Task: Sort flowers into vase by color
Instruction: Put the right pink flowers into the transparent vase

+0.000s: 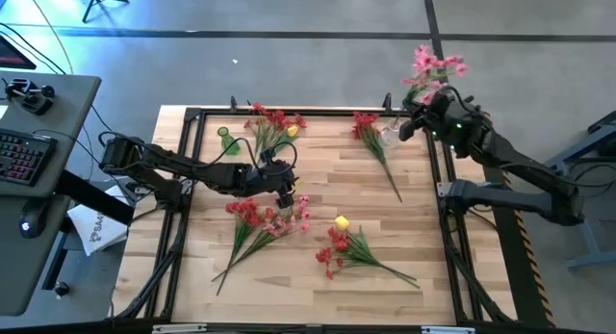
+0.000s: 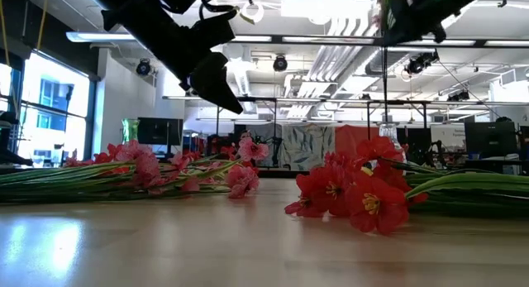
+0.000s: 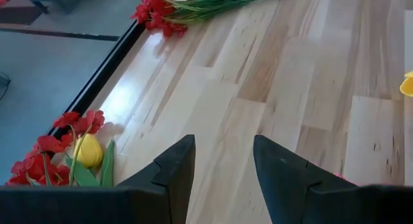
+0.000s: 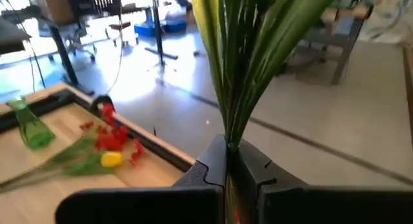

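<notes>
My right gripper (image 1: pixel 412 117) hovers above the table's far right corner, shut on a pink flower spray (image 1: pixel 435 66) whose blossoms stand beyond the table edge. My left gripper (image 1: pixel 285 197) is open above mid-table, over the blossom end of a pink and red bunch (image 1: pixel 258 218) that lies flat. In the left wrist view its fingers (image 3: pixel 222 153) have only bare wood between them. More sprays lie flat: red with a yellow bloom (image 1: pixel 274 122) at the far edge, red (image 1: pixel 371 132) far right, and red with yellow (image 1: pixel 339 243) near the middle. My right gripper pinches the bundle of green stems (image 4: pixel 231 137) of the pink spray between its two shut fingers. The stems and leaves (image 4: pixel 245 56) rise away from the fingertips. The spray is lifted clear of the table, blossoms at the far end.
A green vase (image 1: pixel 227 141) stands near the far left corner, also in the right wrist view (image 4: pixel 29 127). A clear vessel (image 1: pixel 388 134) stands by the far right corner. A black frame (image 1: pixel 289 113) edges the table. Bare wood lies between the bunches at mid-table (image 1: pixel 337 180).
</notes>
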